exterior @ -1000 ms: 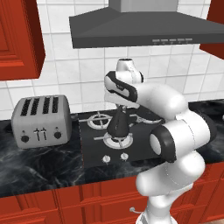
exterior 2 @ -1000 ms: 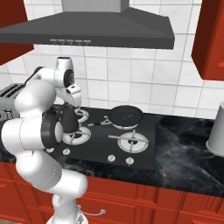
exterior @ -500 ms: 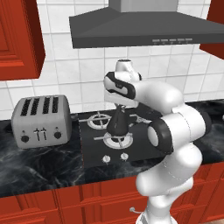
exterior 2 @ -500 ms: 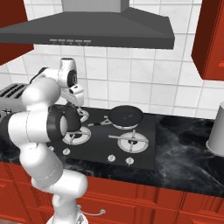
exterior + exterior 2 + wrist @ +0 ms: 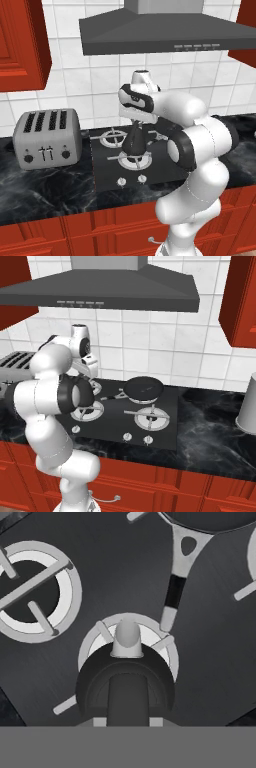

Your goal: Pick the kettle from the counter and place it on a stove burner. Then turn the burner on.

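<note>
The small dark grey kettle (image 5: 135, 141) hangs upright just over the front-left burner (image 5: 136, 161) of the black stove (image 5: 105, 170). My gripper (image 5: 136, 124) is directly above it and shut on its arched black handle. In the hand view I look straight down on the kettle (image 5: 125, 679): its spout (image 5: 127, 637) points up the picture and the silver burner ring (image 5: 165, 649) circles it. My gripper (image 5: 128, 721) clasps the handle at the bottom edge. Whether the kettle's base touches the grate I cannot tell. In the right base view my arm hides part of the kettle.
A flat dark pan (image 5: 143, 387) sits on the back-right burner, its handle (image 5: 175, 587) reaching toward the kettle. White knobs (image 5: 120, 182) line the stove's front. A silver toaster (image 5: 47, 137) stands on the black counter (image 5: 45, 195) to the left, and a grey canister (image 5: 248, 406) at far right.
My arm's elbow has swung a little while the kettle has stayed over the same front-left burner, still in my grip.
</note>
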### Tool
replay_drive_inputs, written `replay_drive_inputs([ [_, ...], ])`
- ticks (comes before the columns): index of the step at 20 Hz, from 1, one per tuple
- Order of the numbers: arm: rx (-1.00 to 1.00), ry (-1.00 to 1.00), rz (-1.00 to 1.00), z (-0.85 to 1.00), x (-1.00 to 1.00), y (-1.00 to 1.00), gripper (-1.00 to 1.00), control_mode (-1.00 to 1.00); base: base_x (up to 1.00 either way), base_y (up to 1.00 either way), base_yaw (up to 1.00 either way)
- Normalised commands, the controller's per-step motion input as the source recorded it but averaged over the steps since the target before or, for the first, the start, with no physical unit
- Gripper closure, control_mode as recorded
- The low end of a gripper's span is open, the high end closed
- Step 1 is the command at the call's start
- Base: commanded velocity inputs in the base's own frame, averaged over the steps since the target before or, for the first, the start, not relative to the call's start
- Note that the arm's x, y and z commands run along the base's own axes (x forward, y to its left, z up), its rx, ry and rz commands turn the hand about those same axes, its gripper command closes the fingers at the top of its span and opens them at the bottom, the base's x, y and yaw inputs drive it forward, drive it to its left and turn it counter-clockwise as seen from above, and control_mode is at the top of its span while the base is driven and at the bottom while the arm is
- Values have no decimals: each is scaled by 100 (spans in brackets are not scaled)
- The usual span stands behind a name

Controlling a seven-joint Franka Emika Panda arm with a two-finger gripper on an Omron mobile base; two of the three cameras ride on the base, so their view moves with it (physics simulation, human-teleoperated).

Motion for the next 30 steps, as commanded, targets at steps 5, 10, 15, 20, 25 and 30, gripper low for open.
replay_drive_inputs([
  [5, 0, 0, -1, -7, 19, -3, 100, -100, 0, 0, 0],
  [10, 0, 0, 0, -12, 5, 0, 100, -100, 0, 0, 0],
  [15, 0, 0, 0, -8, 4, 0, 100, -100, 0, 0, 0],
  [20, 0, 0, 0, -3, 9, 0, 100, -100, 0, 0, 0],
  [25, 0, 0, 0, -5, 5, 0, 100, -100, 0, 0, 0],
  [30, 0, 0, 0, -7, 0, 0, 100, -100, 0, 0, 0],
])
